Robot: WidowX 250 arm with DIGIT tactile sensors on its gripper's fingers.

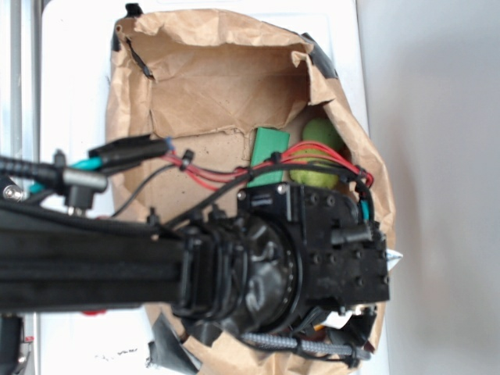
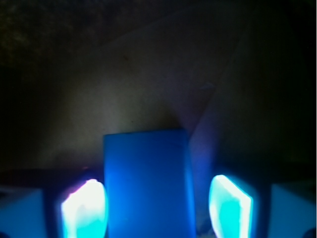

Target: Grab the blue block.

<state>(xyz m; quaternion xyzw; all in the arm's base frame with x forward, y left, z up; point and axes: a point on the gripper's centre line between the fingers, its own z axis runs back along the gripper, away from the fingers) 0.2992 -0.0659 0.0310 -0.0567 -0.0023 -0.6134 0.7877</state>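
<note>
The blue block (image 2: 147, 183) fills the lower middle of the wrist view, lying lengthwise on the brown paper floor. My gripper (image 2: 157, 208) is open and straddles it. The left fingertip (image 2: 84, 208) sits right against the block's side, while the right fingertip (image 2: 230, 206) stands off it with a dark gap. In the exterior view the arm's black wrist body (image 1: 336, 242) reaches down into the paper bag (image 1: 219, 86) and hides both the block and the fingers.
The bag stands open upward with crumpled walls close around the gripper. A green rectangular block (image 1: 269, 152) and a round yellow-green object (image 1: 320, 156) lie deeper in the bag, beside red and black cables (image 1: 312, 156).
</note>
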